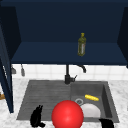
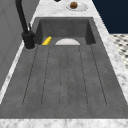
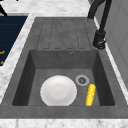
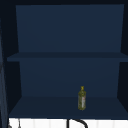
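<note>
A big red ball (image 1: 67,114) shows low in the front view, at the sink's front edge, between my two hands. My left hand (image 1: 37,117) hangs to its left over the draining board (image 1: 45,95), fingers relaxed and pointing up, holding nothing. My right hand (image 1: 107,123) is at the bottom right, by the basin's front corner, cut off by the picture's edge. A white plate (image 3: 58,90) lies in the basin, with a yellow corn cob (image 3: 90,94) beside it near the drain (image 3: 82,80). The plate (image 1: 91,110) sits just right of the ball.
A black faucet (image 1: 67,75) stands behind the sink. An olive bottle (image 4: 82,98) stands on the lower shelf of the open dark blue wall cabinet (image 4: 65,56). On the far counter rests a small plate with a brown item (image 2: 73,5). Marble counter (image 3: 12,67) surrounds the sink.
</note>
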Motion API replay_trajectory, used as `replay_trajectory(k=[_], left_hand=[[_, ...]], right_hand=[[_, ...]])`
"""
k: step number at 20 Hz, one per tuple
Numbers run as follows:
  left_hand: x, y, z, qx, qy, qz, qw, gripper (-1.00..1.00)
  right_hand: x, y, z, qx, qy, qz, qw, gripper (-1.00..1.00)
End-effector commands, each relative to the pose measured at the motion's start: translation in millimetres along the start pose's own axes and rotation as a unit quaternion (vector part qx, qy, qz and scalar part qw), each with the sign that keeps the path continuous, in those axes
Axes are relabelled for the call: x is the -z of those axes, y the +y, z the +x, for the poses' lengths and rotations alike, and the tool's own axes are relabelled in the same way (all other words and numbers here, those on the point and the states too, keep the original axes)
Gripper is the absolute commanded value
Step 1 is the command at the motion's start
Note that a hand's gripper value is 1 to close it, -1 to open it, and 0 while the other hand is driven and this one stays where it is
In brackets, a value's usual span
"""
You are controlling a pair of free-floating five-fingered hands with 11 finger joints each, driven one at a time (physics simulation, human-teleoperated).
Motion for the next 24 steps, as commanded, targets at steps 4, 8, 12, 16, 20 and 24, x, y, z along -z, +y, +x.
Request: replay_trajectory(k=[4, 8, 12, 16, 20, 24], left_hand=[[0, 0, 0, 0.005, 0.002, 0.003, 1.0, 0.0], [0, 0, 0, 0.01, 0.003, 0.005, 0.9999, 0.0], [1, 0, -1, 0.013, 0.004, 0.006, 0.9999, 0.0], [1, 0, -1, 0.015, 0.005, 0.007, 0.9998, 0.0], [1, 0, -1, 0.017, 0.006, 0.008, 0.9998, 0.0], [1, 0, -1, 0.017, 0.006, 0.009, 0.9998, 0.0]], right_hand=[[8, -8, 10, 0.003, 0.005, 0.01, 0.9999, -1.0], [13, -10, 10, 0.013, 0.001, 0.007, 0.9999, -1.0], [35, -10, 22, -0.002, 0.008, 0.02, 0.9998, -1.0], [66, -10, 36, -0.006, 0.007, 0.04, 0.9992, -1.0], [96, -10, 50, -0.006, 0.007, 0.054, 0.9985, -1.0], [126, -10, 62, -0.006, 0.006, 0.073, 0.9973, -1.0]])
